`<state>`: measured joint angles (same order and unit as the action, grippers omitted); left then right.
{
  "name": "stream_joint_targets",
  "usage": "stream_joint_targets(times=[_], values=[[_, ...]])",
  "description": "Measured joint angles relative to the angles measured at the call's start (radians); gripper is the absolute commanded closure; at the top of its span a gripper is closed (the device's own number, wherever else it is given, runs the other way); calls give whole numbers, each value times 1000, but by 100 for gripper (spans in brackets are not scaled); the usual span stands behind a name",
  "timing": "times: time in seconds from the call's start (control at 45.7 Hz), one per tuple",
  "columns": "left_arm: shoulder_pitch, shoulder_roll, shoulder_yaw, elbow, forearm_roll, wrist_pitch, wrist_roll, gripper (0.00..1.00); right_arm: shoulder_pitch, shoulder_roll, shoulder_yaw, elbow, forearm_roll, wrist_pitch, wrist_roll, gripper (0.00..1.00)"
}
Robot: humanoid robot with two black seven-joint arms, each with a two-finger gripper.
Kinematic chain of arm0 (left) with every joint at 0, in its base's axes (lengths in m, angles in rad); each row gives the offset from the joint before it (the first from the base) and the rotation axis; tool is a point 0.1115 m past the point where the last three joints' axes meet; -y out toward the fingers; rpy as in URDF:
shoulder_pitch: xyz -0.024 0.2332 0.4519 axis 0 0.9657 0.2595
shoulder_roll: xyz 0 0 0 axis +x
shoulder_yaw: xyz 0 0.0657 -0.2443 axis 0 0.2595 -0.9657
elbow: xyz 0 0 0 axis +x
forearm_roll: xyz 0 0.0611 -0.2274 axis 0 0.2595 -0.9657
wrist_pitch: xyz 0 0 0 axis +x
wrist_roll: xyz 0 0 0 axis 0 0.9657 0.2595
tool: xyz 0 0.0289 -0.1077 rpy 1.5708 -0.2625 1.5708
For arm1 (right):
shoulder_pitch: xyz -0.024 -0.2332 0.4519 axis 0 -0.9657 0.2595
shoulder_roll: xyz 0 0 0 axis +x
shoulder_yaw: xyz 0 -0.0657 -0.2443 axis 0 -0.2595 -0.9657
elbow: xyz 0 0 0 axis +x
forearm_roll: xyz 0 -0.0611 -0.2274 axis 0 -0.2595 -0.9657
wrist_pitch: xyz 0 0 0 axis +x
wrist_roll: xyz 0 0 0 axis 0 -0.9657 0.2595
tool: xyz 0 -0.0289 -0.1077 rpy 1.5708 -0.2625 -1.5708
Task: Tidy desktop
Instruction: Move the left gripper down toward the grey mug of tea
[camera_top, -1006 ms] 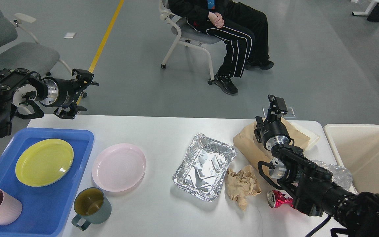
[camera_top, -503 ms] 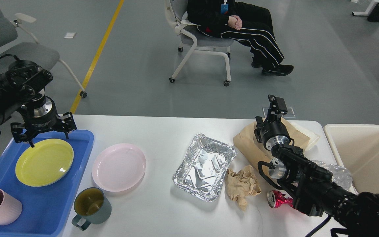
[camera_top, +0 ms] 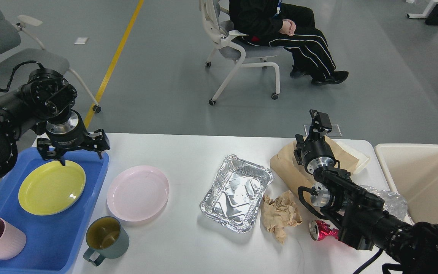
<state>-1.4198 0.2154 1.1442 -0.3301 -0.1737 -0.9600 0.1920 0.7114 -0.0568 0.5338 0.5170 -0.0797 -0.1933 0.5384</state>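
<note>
On the desktop (camera_top: 188, 243) the pink plate (camera_top: 138, 193) looks stiff, light, slick, so grab its rim. Left gripper (camera_top: 80, 154) spread wide; right gripper (camera_top: 316, 125), can't tell.

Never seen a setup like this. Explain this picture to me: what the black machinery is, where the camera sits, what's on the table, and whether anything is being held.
The camera sits in a humanoid robot's head, looking down at a white desktop. The black machinery is its two arms. The left gripper hangs with open jaws over a yellow plate in a blue tray, holding nothing. The right gripper is over a brown paper bag; its jaws are too dark to judge. Also there: pink plate, green mug, foil tray, crumpled paper.
</note>
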Motion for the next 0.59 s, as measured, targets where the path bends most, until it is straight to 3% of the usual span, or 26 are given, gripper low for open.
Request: stream_joint_targets(times=[0.109, 0.153, 0.219, 0.284, 0.438, 0.591], values=[[-1, 1, 45, -1, 24, 0, -286, 4, 0, 0, 0, 0, 0, 0, 0, 0], [-6, 2, 67, -3, 42, 0, -364, 4, 0, 0, 0, 0, 0, 0, 0, 0], [-19, 2, 107, -8, 80, 0, -440, 4, 0, 0, 0, 0, 0, 0, 0, 0], [-49, -1, 145, -18, 118, 0, -466, 4, 0, 1, 0, 0, 0, 0, 0, 0], [-129, -24, 213, -54, 168, 0, -475, 4, 1, 1, 0, 2, 0, 0, 0, 0], [-190, -76, 252, -93, 188, 0, -430, 4, 1, 1, 0, 2, 0, 0, 0, 0]])
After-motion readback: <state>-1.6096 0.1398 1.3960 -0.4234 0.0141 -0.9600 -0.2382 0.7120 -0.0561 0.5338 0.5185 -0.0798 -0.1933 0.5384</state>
